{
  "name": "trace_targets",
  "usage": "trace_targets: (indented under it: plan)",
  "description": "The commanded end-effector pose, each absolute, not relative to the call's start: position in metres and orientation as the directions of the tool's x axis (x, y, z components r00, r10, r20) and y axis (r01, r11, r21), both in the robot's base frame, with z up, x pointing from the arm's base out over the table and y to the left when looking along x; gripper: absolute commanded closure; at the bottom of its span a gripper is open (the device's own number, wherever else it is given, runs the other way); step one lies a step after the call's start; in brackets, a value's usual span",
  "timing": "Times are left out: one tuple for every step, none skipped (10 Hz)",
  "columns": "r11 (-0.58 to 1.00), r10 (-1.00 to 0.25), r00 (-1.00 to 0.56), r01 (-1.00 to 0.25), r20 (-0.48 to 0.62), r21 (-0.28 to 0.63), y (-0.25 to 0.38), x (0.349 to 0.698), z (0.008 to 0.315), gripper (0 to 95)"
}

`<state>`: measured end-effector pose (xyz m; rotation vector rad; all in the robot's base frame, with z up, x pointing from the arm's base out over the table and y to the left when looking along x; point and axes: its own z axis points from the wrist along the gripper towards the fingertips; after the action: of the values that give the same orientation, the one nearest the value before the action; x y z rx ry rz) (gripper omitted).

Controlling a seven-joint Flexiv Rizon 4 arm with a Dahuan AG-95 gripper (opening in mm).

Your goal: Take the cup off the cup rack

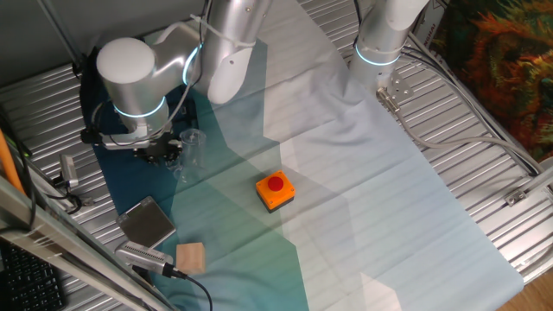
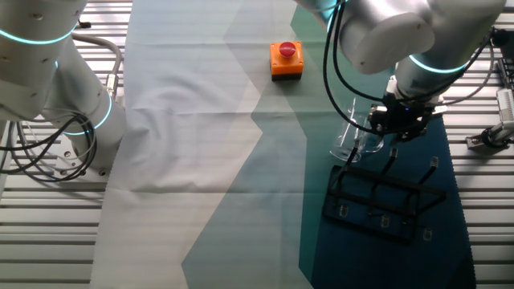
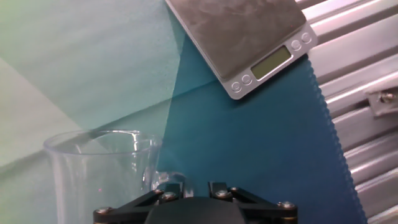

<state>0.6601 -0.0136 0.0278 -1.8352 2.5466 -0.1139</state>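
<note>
One pincer [image 2: 399,120], grip unclear, hovers beside the cup [image 2: 351,132], with scale [image 3: 242,38] and orange button box [image 1: 275,191] nearby.

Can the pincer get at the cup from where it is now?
Probably yes. The pincer is right beside the cup by the cup rack, nothing between them. The hand view shows the cup close; whether it is gripped I cannot tell.

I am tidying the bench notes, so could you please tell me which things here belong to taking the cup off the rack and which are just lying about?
Part of the job:
cup
cup rack
gripper

Just lying about:
orange button box
kitchen scale
wooden block
cloth
</note>
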Motion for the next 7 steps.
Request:
trace_targets:
  plan:
    - [0.287, -0.956, -0.289, -0.957, 0.052, -0.041, -0.0135, 0.6602, 0.0269, 76.0]
    - [0.281, -0.958, -0.283, -0.959, 0.049, -0.034, -0.0135, 0.6602, 0.0269, 76.0]
    - [0.275, -0.96, -0.276, -0.961, 0.043, -0.026, -0.0135, 0.6602, 0.0269, 76.0]
    - [0.272, -0.961, -0.272, -0.962, 0.039, -0.022, -0.0135, 0.6602, 0.0269, 76.0]
    - [0.263, -0.964, -0.263, -0.965, 0.036, -0.016, -0.0135, 0.6602, 0.0269, 76.0]
    - [0.253, -0.967, -0.253, -0.967, 0.036, -0.012, -0.0136, 0.6603, 0.0266, 76.0]
    - [0.246, -0.969, -0.246, -0.969, 0.035, -0.011, -0.0137, 0.6604, 0.0263, 76.0]
